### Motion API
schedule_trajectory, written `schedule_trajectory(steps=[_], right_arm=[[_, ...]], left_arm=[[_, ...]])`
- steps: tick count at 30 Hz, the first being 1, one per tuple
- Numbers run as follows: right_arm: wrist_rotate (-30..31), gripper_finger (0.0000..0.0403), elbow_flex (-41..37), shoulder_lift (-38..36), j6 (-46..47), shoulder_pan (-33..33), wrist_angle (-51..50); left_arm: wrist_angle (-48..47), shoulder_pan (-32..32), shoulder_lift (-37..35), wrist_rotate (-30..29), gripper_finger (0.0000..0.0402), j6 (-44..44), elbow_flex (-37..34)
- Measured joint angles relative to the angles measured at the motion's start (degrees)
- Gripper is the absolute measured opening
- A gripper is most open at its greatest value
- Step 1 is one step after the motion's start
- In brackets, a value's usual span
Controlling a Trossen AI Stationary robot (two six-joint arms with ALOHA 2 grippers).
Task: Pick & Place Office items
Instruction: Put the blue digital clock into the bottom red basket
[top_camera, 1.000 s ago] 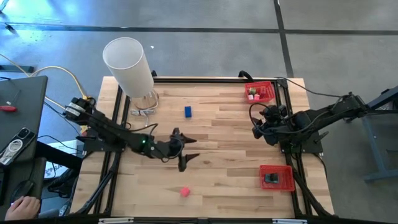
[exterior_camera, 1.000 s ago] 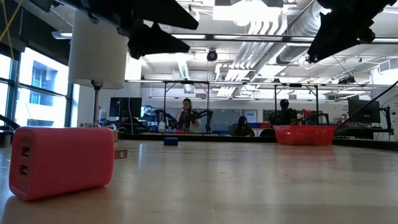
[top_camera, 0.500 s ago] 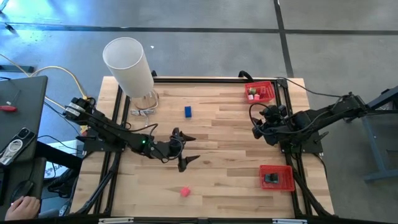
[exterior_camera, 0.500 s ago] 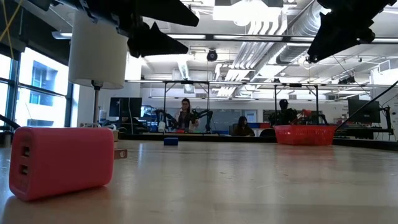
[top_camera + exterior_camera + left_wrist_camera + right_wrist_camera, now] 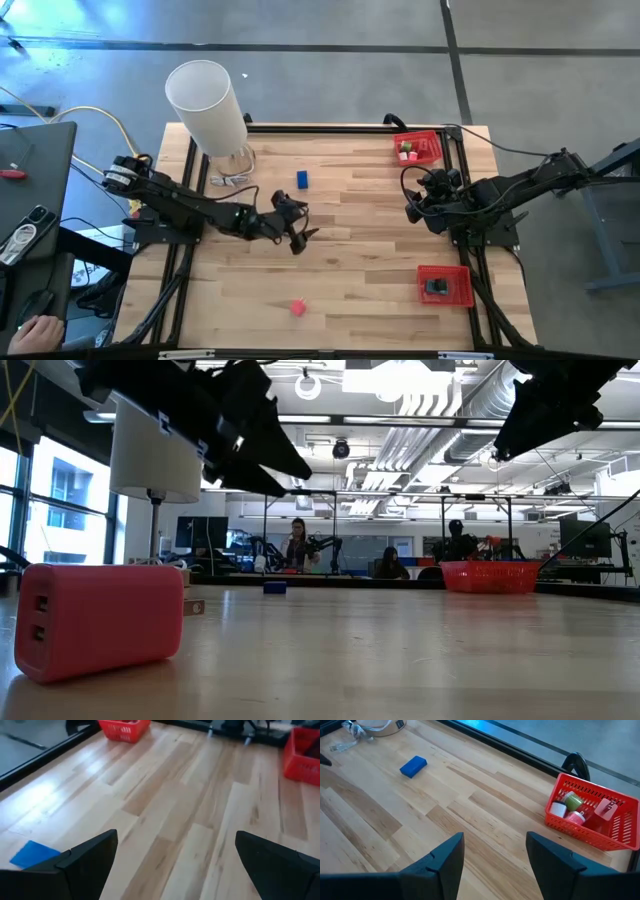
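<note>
Left claw [image 5: 297, 226] spread wide and empty above bare wood at centre of the overhead frame, with a blue block [image 5: 302, 179] just above it and a pink block [image 5: 297, 308] well below, near the bottom edge. Right claw [image 5: 411, 208] parted with nothing between the fingers, hanging at right of centre between two red trays: one [image 5: 432, 147] at upper right holding small green, white and pink pieces, the other [image 5: 459, 297] at lower right holding a dark piece [image 5: 435, 286].

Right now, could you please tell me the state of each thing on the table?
Left claw: open, empty, above the table.
Right claw: open, empty.
Small blue block: lying loose.
Small pink block: lying loose.
Far red plastic basket: holding items.
Near red plastic basket: holding a dark item.
</note>
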Motion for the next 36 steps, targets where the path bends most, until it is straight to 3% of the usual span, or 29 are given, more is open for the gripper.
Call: schedule_trajectory(steps=[4,8,11,14,19,26,36], right_arm=[[0.02,0.0201,0.0,0.56,0.0,0.0,0.01],[0.04,0.0201,0.0,1.45,0.02,0.0,0.66],[-0.07,0.0201,0.0,2.39,0.0,0.0,0.96],[-0.03,0.0201,0.0,3.44,0.0,0.0,0.84],[-0.03,0.0201,0.0,4.61,-0.32,0.0,1.38],[-0.01,0.0201,0.0,5.09,-0.39,0.0,1.72],[0.0,0.0201,0.0,5.09,-0.43,0.0,2.19]], left_arm=[[0.36,1.33,0.0,5.25,0.0396,-4.0,0.0],[0.77,2.21,0.0,11.22,0.0396,-1.78,0.0],[-0.7,3.36,0.0,11.68,0.0396,-4.77,0.0],[-5.76,4.77,0.0,6.82,0.0395,-13.59,0.02],[-14.01,3.58,0.0,-9.04,0.0395,-23.16,-0.1],[-12.89,-1.85,3.56,-30.67,0.0395,-29.84,-0.33],[-4.27,-1.42,15.53,-31.64,0.0395,-33.14,-0.28]])
